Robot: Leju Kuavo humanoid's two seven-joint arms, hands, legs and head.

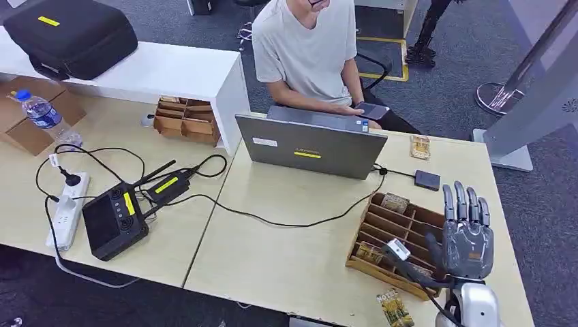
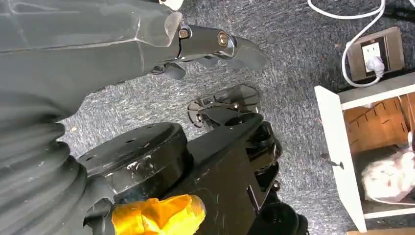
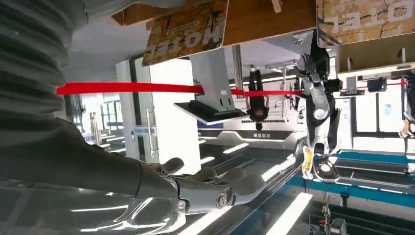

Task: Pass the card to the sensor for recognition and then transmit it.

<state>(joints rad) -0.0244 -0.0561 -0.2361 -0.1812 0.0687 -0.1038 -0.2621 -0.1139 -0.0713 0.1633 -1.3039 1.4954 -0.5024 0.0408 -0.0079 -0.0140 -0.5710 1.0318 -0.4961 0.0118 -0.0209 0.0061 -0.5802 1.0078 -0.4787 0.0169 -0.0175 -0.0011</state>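
A wooden card tray (image 1: 409, 219) stands on the right side of the table with brown hotel cards (image 1: 394, 201) standing in its slots. Another hotel card (image 1: 395, 310) lies flat at the table's front edge. The small black sensor box (image 1: 427, 180) sits behind the tray, cabled to the laptop. My right hand (image 1: 467, 235) hovers over the tray's right end, fingers straight and apart, holding nothing. In the right wrist view that hand (image 3: 205, 188) is empty, with a hotel card (image 3: 188, 32) and a second one (image 3: 364, 19) beyond it. My left hand (image 2: 215, 44) hangs over the carpet, fingers extended and empty.
A person sits behind the open laptop (image 1: 310, 146) holding a phone (image 1: 371, 109). On the left table lie a black controller (image 1: 112, 221), a power strip (image 1: 68, 208), cables, a water bottle (image 1: 44, 116) and a second wooden tray (image 1: 185, 121). A black case (image 1: 71, 34) rests on the white shelf.
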